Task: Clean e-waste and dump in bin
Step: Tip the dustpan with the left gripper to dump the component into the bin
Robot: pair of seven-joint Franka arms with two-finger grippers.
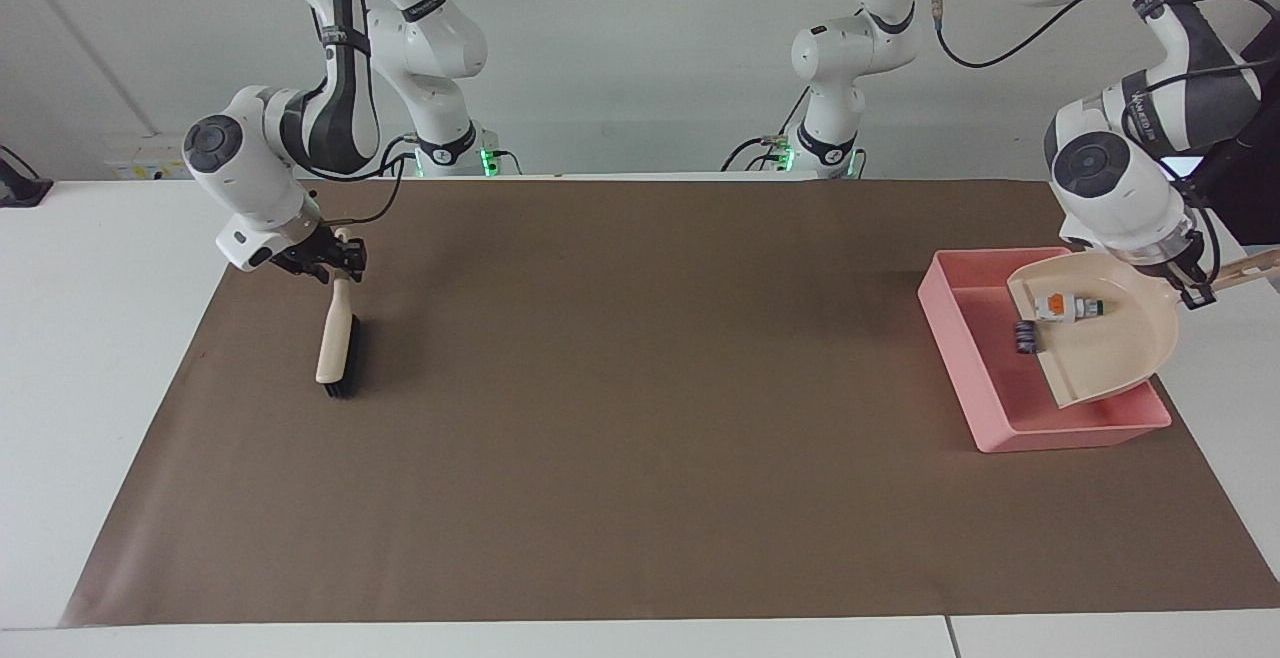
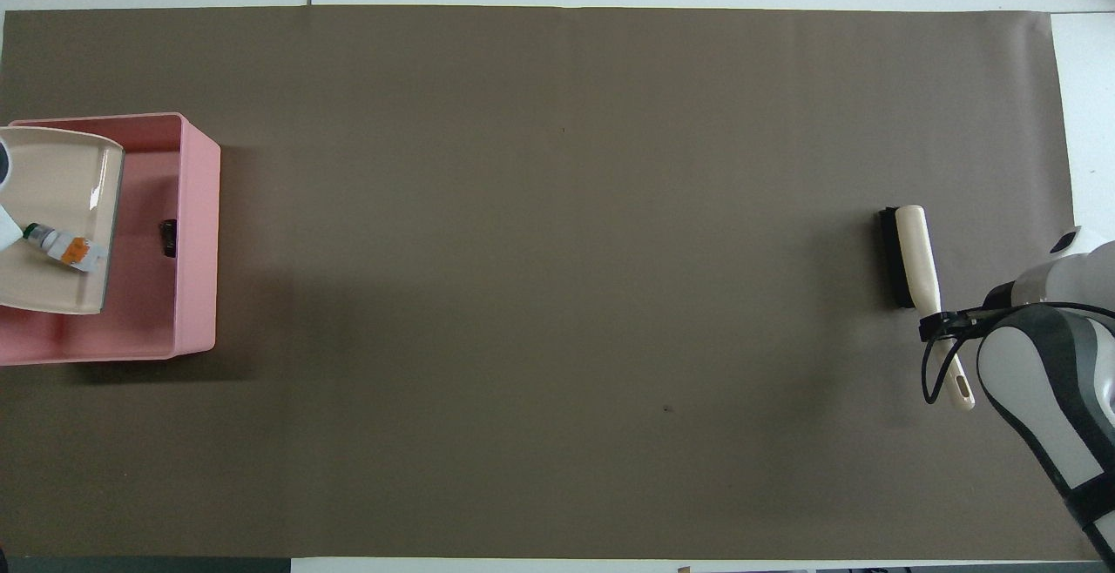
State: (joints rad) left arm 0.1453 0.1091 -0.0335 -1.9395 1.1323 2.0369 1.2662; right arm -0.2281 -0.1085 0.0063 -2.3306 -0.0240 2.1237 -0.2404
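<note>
One camera faces the robots, one looks steeply down (both high), sharing the brown mat (image 1: pixel 640 398)

mid desk (image 1: pixel 640 388): bare mat, open passage | left arm's end: pink bin (image 1: pixel 965 368) with tilted dustpan (image 1: pixel 1110 338) over it — blocks a low pass | right arm's end: brush (image 1: pixel 335 348) standing on the mat, right hand (image 1: pixel 335 263) opening around its handle — obstacle
</note>
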